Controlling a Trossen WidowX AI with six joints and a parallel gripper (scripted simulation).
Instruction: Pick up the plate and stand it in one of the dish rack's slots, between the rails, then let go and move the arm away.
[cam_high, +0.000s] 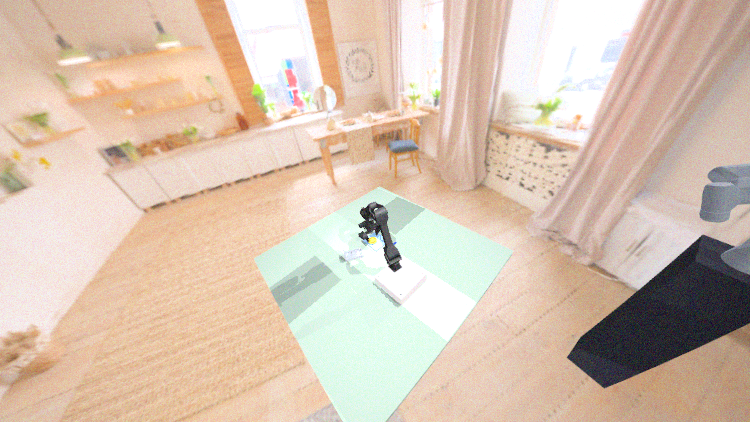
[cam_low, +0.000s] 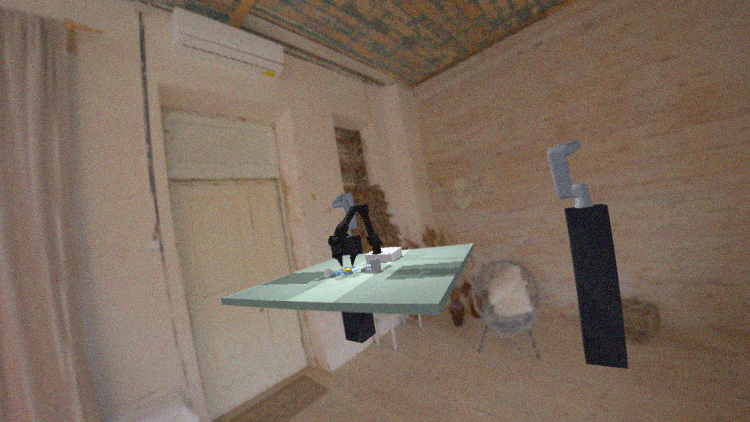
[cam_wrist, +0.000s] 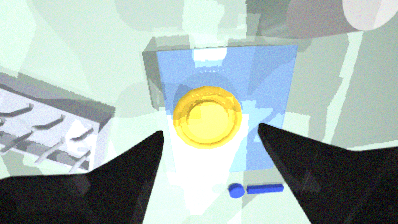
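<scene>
So your tool (cam_wrist: 209, 134) is spread wide with nothing between the fingers, hanging right over the plate (cam_wrist: 207, 116). In the wrist view the yellow plate lies flat on a light blue mat (cam_wrist: 265, 85), and the two black fingers frame it from the near side, one on the left and one on the right, both apart from the plate's rim. The dish rack (cam_wrist: 47, 127) sits off to the left of the mat, grey-white with its rails showing, well apart from the plate. There's a small blue thing with a round end (cam_wrist: 255, 189) on the tabletop (cam_wrist: 75, 45) just near of the mat, between your fingers. From the exterior view you can see the arm (cam_low: 352, 230) bent over with the tool pointing down above the pale green tabletop, and the white base block (cam_low: 384, 255) just to the right of it.
</scene>
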